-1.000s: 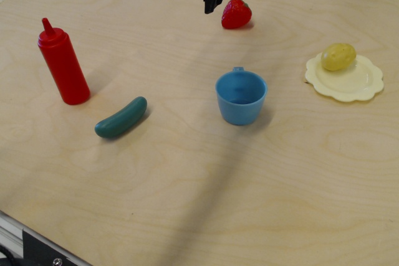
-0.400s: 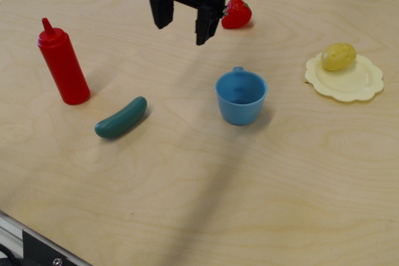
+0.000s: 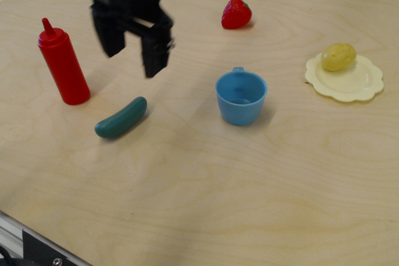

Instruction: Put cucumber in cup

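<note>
The dark teal-green cucumber (image 3: 121, 118) lies on the wooden table at the left, tilted with its far end to the right. The light blue cup (image 3: 240, 96) stands upright and empty right of it, its tab handle at the far rim. My black gripper (image 3: 133, 56) hangs open and empty above the table, just beyond and above the cucumber, between the ketchup bottle and the cup. Its two fingers point down with a wide gap.
A red squeeze bottle (image 3: 62, 63) stands left of the gripper, close to the cucumber. A red strawberry (image 3: 236, 14) lies at the back. A pale yellow scalloped plate (image 3: 363, 83) with a yellow potato-like lump (image 3: 338, 57) sits at the right.
The gripper has moved from the back centre near the strawberry to the left and toward the front, lower, now over the spot just beyond the cucumber. It stays open. Objects have not moved.
</note>
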You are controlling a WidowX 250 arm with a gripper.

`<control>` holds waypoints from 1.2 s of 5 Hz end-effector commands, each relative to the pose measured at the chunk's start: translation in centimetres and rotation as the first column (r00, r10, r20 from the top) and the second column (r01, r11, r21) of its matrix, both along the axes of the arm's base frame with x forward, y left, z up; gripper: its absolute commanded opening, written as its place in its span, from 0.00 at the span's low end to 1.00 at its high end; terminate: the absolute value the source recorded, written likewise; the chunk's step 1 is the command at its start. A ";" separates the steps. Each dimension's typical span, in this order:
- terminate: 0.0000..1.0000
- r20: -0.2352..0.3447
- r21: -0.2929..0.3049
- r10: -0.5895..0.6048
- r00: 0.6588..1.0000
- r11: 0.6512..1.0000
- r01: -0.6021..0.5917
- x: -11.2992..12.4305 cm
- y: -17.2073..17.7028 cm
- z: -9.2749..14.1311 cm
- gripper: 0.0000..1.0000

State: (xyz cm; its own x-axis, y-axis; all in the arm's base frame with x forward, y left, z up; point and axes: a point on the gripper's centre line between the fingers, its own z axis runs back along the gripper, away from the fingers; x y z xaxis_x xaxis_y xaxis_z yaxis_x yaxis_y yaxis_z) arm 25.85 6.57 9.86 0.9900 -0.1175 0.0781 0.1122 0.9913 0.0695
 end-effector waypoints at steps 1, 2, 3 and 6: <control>0.00 -0.025 0.064 -0.053 0.998 0.996 0.055 -1.2 0.5 -3.6 1.00; 0.00 -0.045 0.080 -0.053 0.998 0.995 0.056 -1.5 1.4 -5.0 1.00; 0.00 -0.029 0.098 0.001 1.000 0.995 0.002 -2.1 3.3 -4.5 1.00; 0.00 -0.056 -0.009 0.005 0.998 1.000 -0.006 -1.4 4.1 -8.7 1.00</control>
State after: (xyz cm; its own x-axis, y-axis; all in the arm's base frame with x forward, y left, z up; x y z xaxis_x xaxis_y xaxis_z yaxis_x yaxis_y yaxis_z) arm 24.08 10.00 0.51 0.9935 -0.1139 -0.0005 0.1138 0.9928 0.0385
